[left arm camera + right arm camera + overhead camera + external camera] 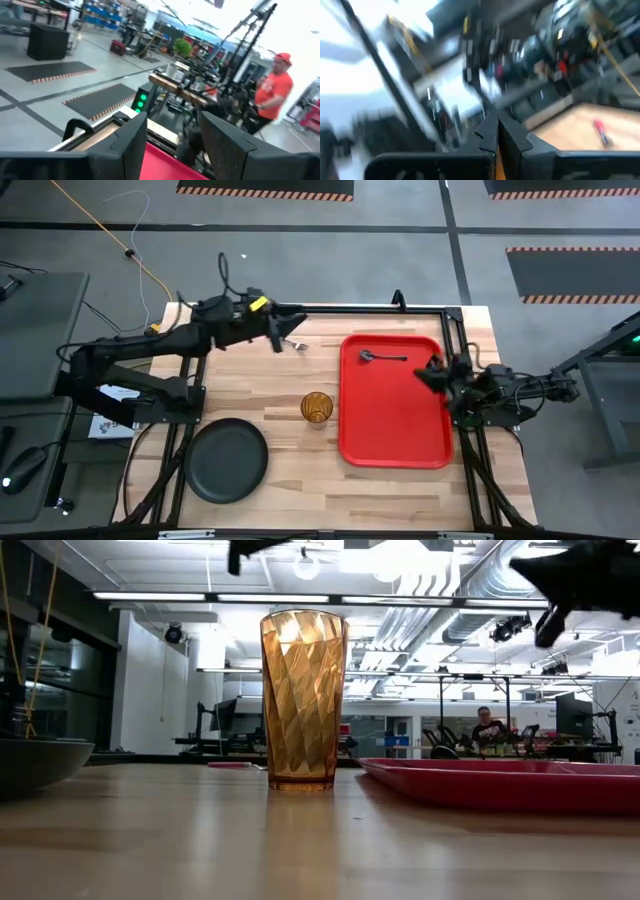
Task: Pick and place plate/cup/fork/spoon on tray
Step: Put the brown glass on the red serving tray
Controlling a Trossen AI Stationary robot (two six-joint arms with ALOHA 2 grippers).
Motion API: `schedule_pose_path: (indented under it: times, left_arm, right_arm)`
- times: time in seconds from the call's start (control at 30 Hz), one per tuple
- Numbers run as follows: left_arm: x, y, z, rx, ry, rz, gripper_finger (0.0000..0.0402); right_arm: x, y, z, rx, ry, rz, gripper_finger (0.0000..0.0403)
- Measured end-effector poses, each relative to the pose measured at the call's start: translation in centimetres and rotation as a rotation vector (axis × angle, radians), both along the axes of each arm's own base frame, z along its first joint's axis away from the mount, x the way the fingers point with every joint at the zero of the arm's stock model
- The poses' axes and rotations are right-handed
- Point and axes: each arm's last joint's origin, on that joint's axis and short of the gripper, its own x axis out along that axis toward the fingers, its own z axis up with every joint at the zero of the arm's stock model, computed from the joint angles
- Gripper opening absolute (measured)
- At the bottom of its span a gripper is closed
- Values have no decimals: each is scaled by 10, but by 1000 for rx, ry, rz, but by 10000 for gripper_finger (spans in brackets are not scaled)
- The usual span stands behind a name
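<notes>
The red tray (392, 420) lies on the table's right half, with the grey spoon (383, 357) lying flat in its far part. The amber cup (317, 408) stands upright on the wood just left of the tray, and also shows in the low view (303, 700). The dark plate (227, 461) lies flat at the near left. The fork (296, 344) lies on the wood near the far edge; its red handle shows in the right wrist view (600, 131). My left gripper (283, 330) is open and raised beside the fork. My right gripper (432, 372) is shut and empty above the tray's right rim.
A black frame rail (400, 308) runs along the table's far edge and down its right side past the tray. Bare wood lies between the cup and the plate and along the near edge. A person in red (272, 95) stands in the room beyond the table.
</notes>
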Motion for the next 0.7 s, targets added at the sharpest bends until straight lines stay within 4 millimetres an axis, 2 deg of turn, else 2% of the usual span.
schedule_pose_path:
  times: [0.13, 0.3, 0.5, 0.63, 0.7]
  left_arm:
    - [-20, -9, 8, -7, 23, -37, 172]
    - [-43, -15, 19, 54, 17, -34, 172]
    - [-61, -20, 30, 138, -22, -20, 172]
    - [-70, -23, 33, 140, -26, -32, 172]
    - [-76, -24, 32, 136, -7, -35, 172]
  right_arm:
    - [-6, -3, 13, 84, -143, -78, 0]
    - [9, -1, 35, 133, -39, -44, 0]
    - [63, 6, 73, 14, 255, -28, 1]
    - [104, 11, 81, 47, 458, -30, 1]
    - [124, 13, 85, 56, 506, -55, 1]
